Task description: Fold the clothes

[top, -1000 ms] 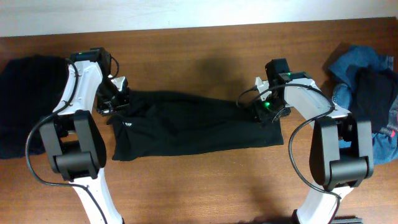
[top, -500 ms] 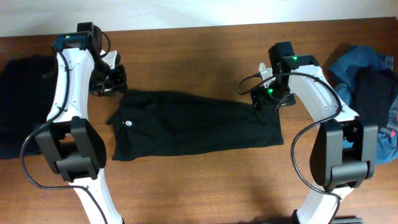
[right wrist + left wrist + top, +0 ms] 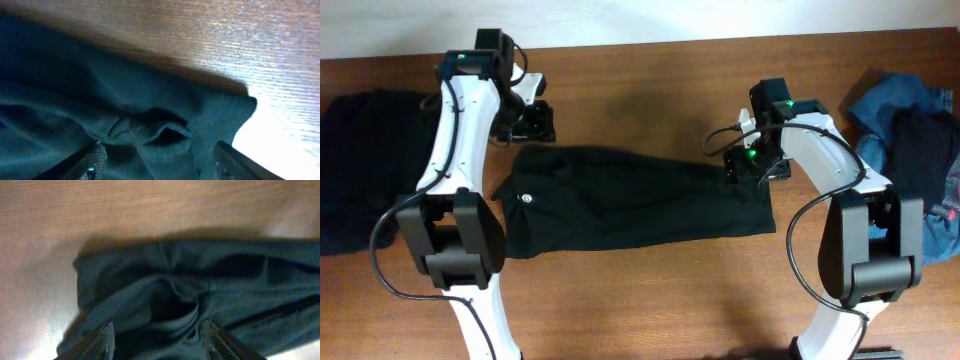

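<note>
**One black T-shirt flat on the desk, both grippers part open**

One black T-shirt lies along the middle of the brown wood-grain desk as a long soft band of matte knit, with shallow creases running its length. A small round white logo sits near its left end; any lettering in it is too small to read.

The left gripper hangs over bare wood toward the far edge, just beyond the shirt's left end. Its fingers are spread apart and nothing is between them. The right gripper stands over the shirt's far right corner, jaws part open. In the right wrist view a rumpled ridge of cloth lies below the gap and the ribbed hem corner is beside it.

At the right edge a blue denim piece is heaped with a dark garment on it. A black fabric heap lies at the left edge.
</note>
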